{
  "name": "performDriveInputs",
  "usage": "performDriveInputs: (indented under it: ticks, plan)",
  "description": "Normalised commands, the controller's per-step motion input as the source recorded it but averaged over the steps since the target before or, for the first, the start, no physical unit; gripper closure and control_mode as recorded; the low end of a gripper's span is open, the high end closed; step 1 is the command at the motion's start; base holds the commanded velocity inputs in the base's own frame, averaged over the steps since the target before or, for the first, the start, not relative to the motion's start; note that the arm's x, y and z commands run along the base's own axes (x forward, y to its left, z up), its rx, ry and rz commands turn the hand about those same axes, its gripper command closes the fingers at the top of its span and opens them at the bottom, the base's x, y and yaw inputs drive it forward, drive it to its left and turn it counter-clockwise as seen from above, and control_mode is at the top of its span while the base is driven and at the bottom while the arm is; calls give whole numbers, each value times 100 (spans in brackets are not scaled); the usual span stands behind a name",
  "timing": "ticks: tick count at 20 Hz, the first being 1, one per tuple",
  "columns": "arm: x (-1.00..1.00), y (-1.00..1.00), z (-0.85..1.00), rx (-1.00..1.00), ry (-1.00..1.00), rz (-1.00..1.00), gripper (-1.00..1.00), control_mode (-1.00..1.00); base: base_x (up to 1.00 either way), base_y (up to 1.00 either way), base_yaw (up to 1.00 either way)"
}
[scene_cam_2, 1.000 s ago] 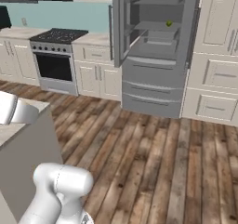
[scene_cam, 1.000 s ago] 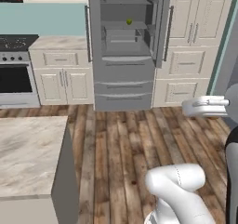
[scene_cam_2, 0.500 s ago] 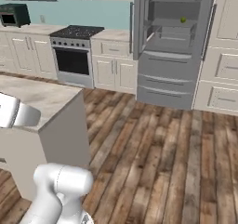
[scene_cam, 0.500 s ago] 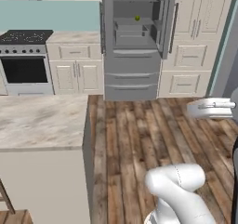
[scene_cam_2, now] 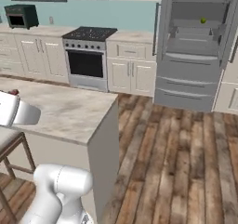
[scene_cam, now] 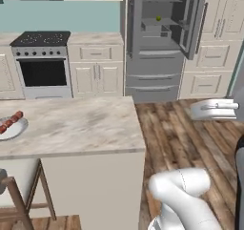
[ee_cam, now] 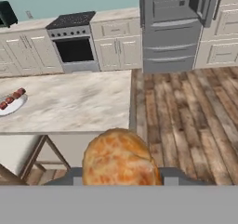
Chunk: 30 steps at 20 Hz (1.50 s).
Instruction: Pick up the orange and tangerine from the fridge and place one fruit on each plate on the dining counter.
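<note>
Your claw is clamped on a round, mottled orange fruit, which sits large at the bottom of the hand view, held above the near edge of the long beige marbled stone bench. At the bench's left end you see a pale grey-white round plate bearing a skewer of red food. Across the wooden plank floor, the tall grey steel fridge stands with its upper doors open, and a small yellow-green round fruit rests on an inner shelf. A black-topped steel stove stands left of the fridge.
</note>
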Motion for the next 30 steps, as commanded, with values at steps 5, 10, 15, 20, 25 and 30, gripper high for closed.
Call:
performDriveInputs:
  ticks: [5,10,15,20,25,30]
  plan:
    - [0,0,0,0,0,0,100,100,-42,100,-6]
    - [0,0,0,0,0,0,100,100,-28,100,-8]
    - [0,0,0,0,0,0,100,100,-11,100,-13]
    - [0,0,0,0,0,0,100,100,1,100,-19]
    - [0,0,0,0,0,0,100,100,15,89,-17]
    - [0,0,0,0,0,0,100,100,81,10,-6]
